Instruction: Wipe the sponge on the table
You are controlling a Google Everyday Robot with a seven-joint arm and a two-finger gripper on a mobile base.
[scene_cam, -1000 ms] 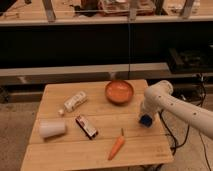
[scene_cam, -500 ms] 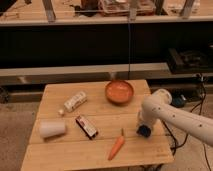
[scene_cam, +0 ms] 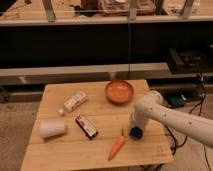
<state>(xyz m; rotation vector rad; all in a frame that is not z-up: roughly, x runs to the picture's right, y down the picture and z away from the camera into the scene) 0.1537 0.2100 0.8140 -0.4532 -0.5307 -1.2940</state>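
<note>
The small dark-blue tip of the white arm is just above the light wooden slatted surface (scene_cam: 75, 155) toward its right side, near the orange carrot (scene_cam: 116, 147). The gripper (scene_cam: 136, 127) of the white arm (scene_cam: 172, 119) is shut; whether the jaws clasp the sponge I cannot tell. Wiping well probably calls for steady downward pressure and flat strokes that avoid the carrot and the round orange bowl (scene_cam: 119, 91).

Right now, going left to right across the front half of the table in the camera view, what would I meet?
White cup, candy-bar packet, carrot, then the dark-blue tip of the arm, just above the table.
</note>
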